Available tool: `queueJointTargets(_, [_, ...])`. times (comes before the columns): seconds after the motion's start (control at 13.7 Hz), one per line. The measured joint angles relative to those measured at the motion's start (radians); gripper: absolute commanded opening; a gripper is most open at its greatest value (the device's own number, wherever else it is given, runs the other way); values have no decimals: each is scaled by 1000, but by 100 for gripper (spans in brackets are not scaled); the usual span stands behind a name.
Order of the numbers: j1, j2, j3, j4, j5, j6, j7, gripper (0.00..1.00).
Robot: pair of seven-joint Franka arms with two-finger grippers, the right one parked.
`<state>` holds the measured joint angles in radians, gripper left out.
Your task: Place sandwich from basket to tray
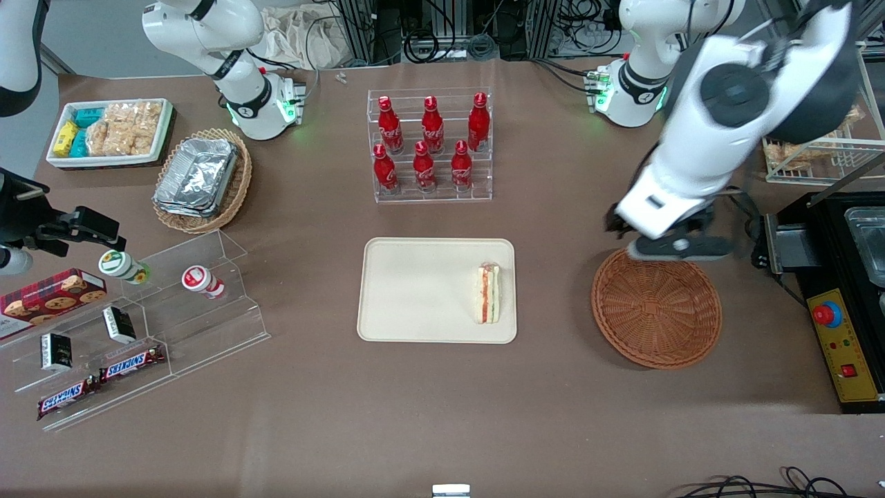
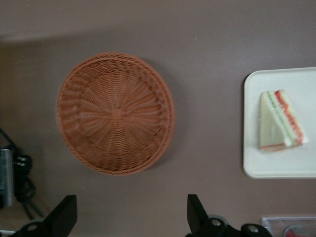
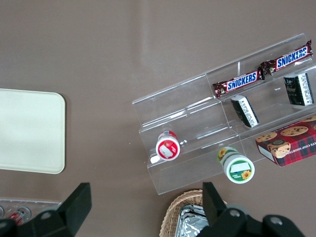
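sandwich (image 1: 489,293) already on tray (image 1: 415,290), basket (image 1: 657,308) empty; hand (image 2: 129,213) above basket's edge, fingers apart, holding nothing; just lift clear, don't snag the rim

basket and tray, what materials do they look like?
Basket: woven wicker, reddish-brown, matte; spiral weave and braided rim show. Now empty. Tray: likely moulded plastic, cream, smooth, rounded corners, low rim; sandwich lies on it. Gripper hangs above the basket, fingers open.
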<state>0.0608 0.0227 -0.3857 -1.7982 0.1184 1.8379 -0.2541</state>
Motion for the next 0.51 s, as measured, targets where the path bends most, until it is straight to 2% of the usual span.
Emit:
queueJointTargets(0.22, [122, -106, 4, -89, -66, 0, 207, 100])
queueJointTargets(0.51, [251, -132, 8, -111, -134, 15, 390, 100])
